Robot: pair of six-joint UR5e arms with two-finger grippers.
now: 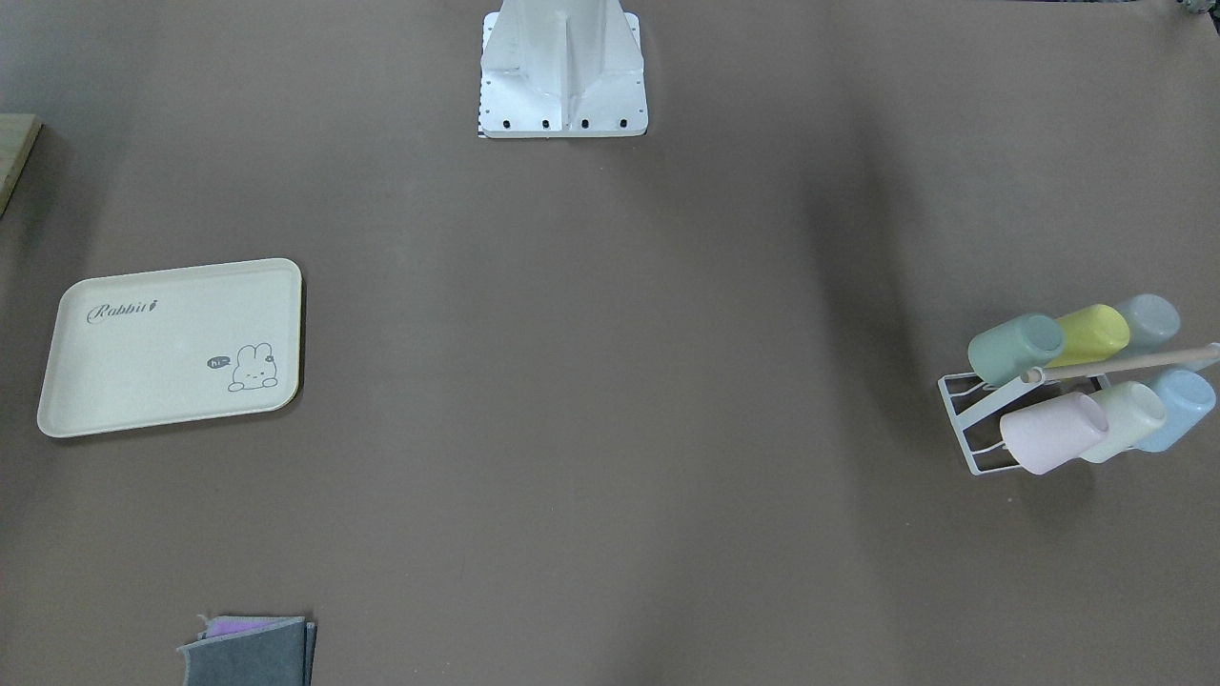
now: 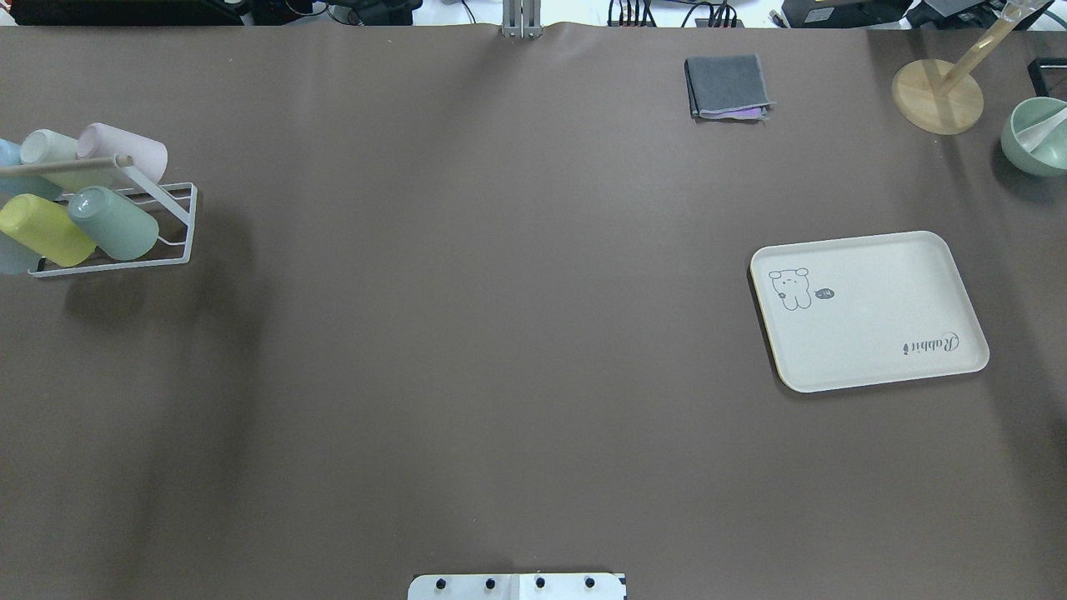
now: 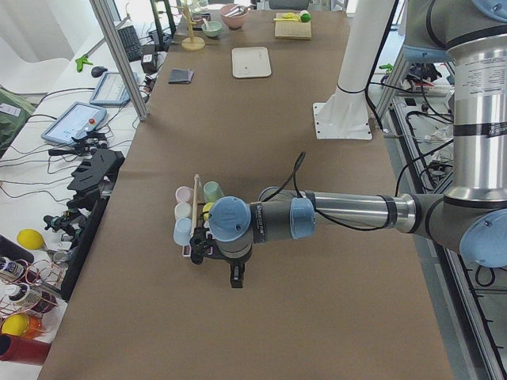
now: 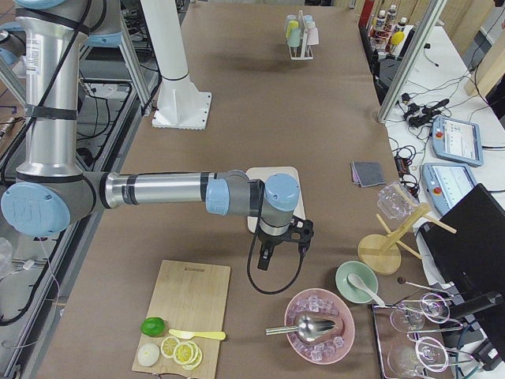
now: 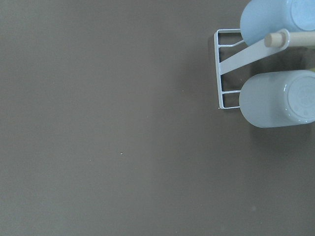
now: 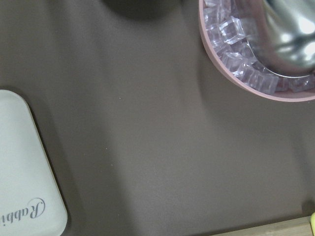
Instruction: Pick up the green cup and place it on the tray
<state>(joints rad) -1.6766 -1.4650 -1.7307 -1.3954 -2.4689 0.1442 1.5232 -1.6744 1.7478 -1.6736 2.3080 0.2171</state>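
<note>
a: where's the green cup [image 1: 1015,348]?

b: on the white wire rack [image 1: 956,425], at the table's end on the robot's left. it sits tilted at the rack's end, touching the yellow cup [image 1: 1091,333] next along.

a: what else is on that rack?

b: a grey-blue cup [image 1: 1148,319] past the yellow one. the other row has a pink cup [image 1: 1053,431], a cream-green cup [image 1: 1129,419] and a light blue cup [image 1: 1177,408]. a wooden bar [image 1: 1125,364] runs along the top between the rows.

a: and the tray [image 1: 143,381]?

b: flat on the brown table [image 1: 610,400] towards the robot's right, well apart from the rack. its "rabbit" script and bunny drawing face up.

a: the grippers?

b: the left gripper [image 3: 236,281] hangs pointing down over the table, just beside the rack's end with the light blue cup, away from the green one. only the side view shows it, so i can't tell whether its fingers are apart or together. the right gripper [image 4: 265,260] hangs over the table near the tray's edge, between the tray and a pink bowl of ice [image 4: 319,325]. i can't tell its fingers either.

a: anything else around?

b: a metal scoop [image 4: 309,325] lies in the ice. there's a folded grey cloth [image 2: 727,86] by the table's far edge, a wooden cutting board [image 4: 193,300] with a lime and lemon slices, a mint bowl [image 2: 1038,133] with a spoon, and a wooden stand [image 2: 938,96].
</note>
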